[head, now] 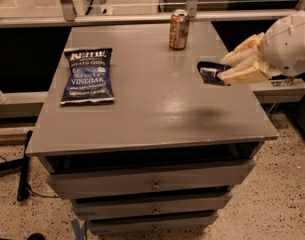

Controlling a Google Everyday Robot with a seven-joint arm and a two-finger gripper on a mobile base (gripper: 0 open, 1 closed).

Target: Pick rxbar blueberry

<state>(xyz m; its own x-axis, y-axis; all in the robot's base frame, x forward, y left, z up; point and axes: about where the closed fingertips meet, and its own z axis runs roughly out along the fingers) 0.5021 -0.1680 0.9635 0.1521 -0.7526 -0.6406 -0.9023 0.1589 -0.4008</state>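
The rxbar blueberry (209, 72) is a small dark navy bar with white text, held in the air above the right side of the grey tabletop (152, 109). My gripper (227, 70) comes in from the right on a white arm, its cream fingers (242, 74) shut on the bar's right end. The bar's left end sticks out free, and its shadow lies on the tabletop below it.
A large dark blue Kettle sea salt and vinegar chip bag (88, 75) lies flat at the table's left. A brown drink can (179, 29) stands upright at the back centre. Drawers (152, 184) sit under the tabletop. A grey ledge (277, 86) is at the right.
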